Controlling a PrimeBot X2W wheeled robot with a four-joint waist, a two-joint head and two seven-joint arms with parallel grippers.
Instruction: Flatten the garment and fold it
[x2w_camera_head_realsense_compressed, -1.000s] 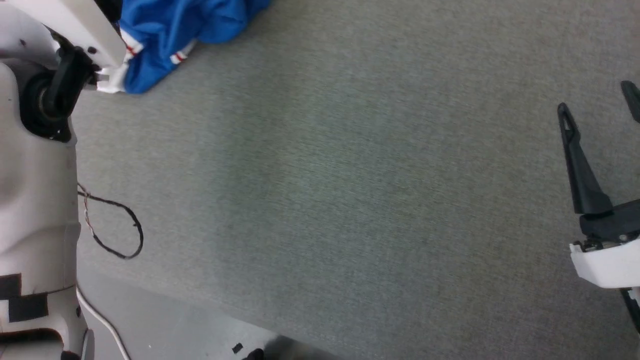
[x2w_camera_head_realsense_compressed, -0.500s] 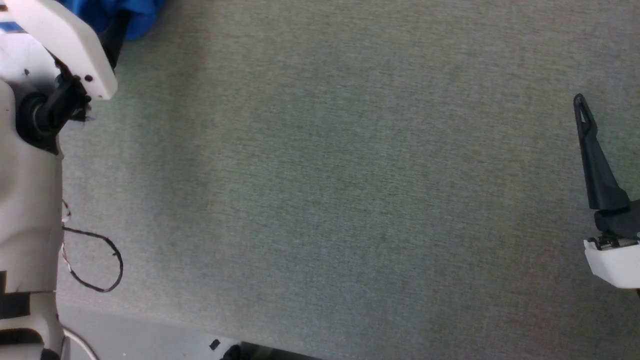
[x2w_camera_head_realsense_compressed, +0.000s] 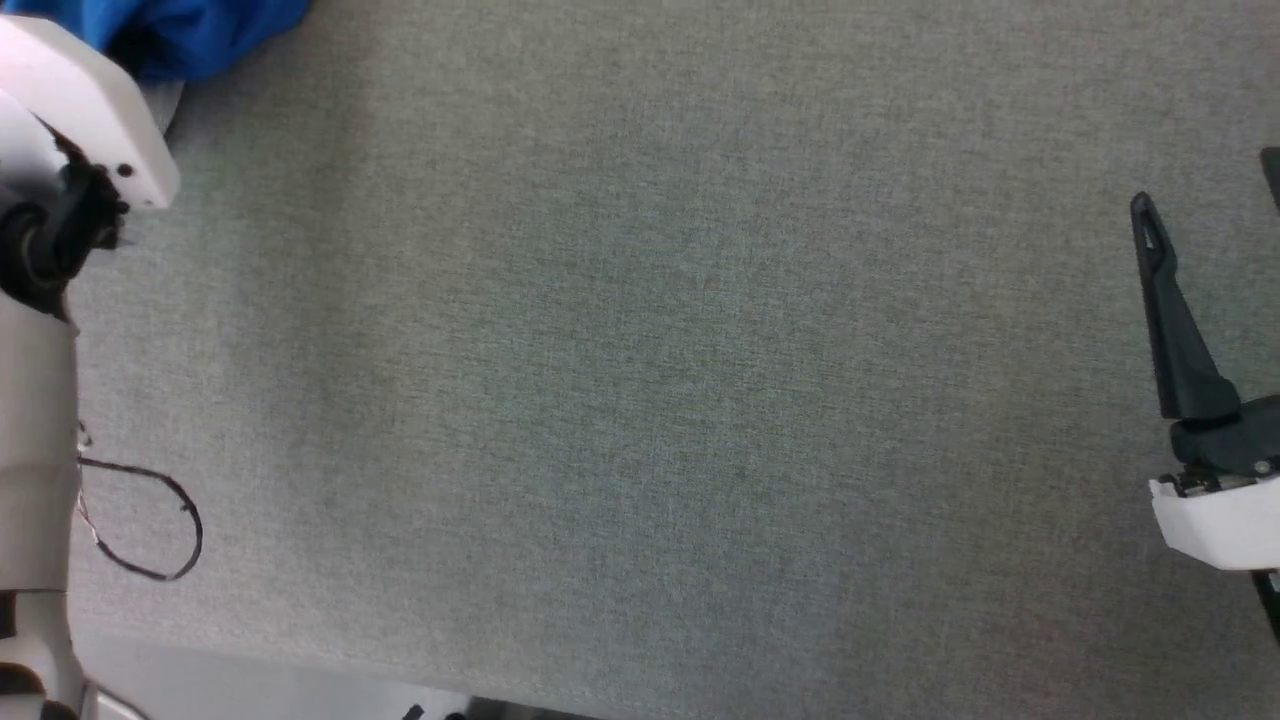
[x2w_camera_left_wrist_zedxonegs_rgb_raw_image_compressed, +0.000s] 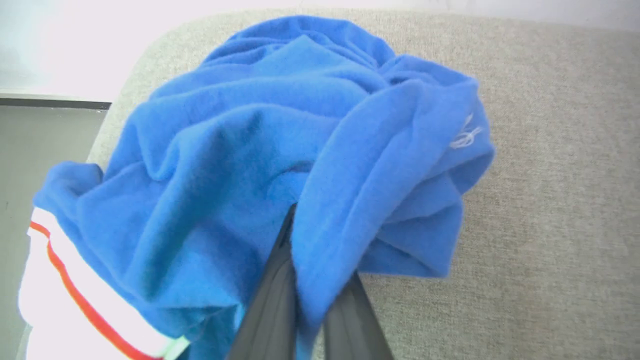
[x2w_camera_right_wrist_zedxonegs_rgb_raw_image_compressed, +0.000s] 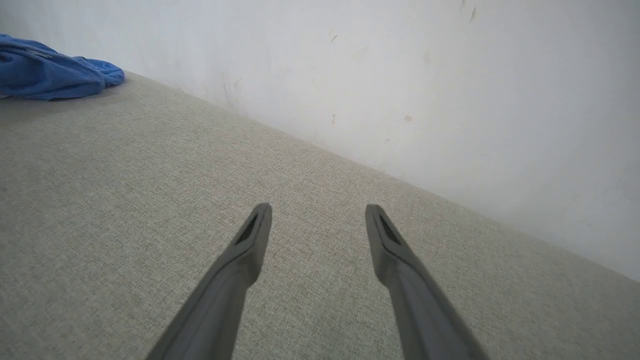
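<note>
left gripper (x2w_camera_left_wrist_zedxonegs_rgb_raw_image_compressed: 305, 280): fingers (x2w_camera_left_wrist_zedxonegs_rgb_raw_image_compressed: 270, 310) pressed together, pinching a blue fold of the garment (x2w_camera_left_wrist_zedxonegs_rgb_raw_image_compressed: 280, 125) that drapes over and between them; tips buried in cloth

garment is a crumpled heap right ahead of and around that gripper, sitting near a rounded corner of the grey fabric surface (x2w_camera_left_wrist_zedxonegs_rgb_raw_image_compressed: 550, 200); white sleeve with red stripe (x2w_camera_left_wrist_zedxonegs_rgb_raw_image_compressed: 75, 300) hangs off to the left of the fingers

right gripper (x2w_camera_right_wrist_zedxonegs_rgb_raw_image_compressed: 317, 212): fingers spread wide, nothing between them, over bare grey surface, tips pointing toward a pale wall (x2w_camera_right_wrist_zedxonegs_rgb_raw_image_compressed: 400, 75)

from the right gripper the garment (x2w_camera_right_wrist_zedxonegs_rgb_raw_image_compressed: 50, 75) is well apart, ahead and far to its left

head view: garment (x2w_camera_head_realsense_compressed: 190, 30) just past the pale left forearm (x2w_camera_head_realsense_compressed: 80, 110), right gripper (x2w_camera_head_realsense_compressed: 1210, 195) at the opposite edge
</note>
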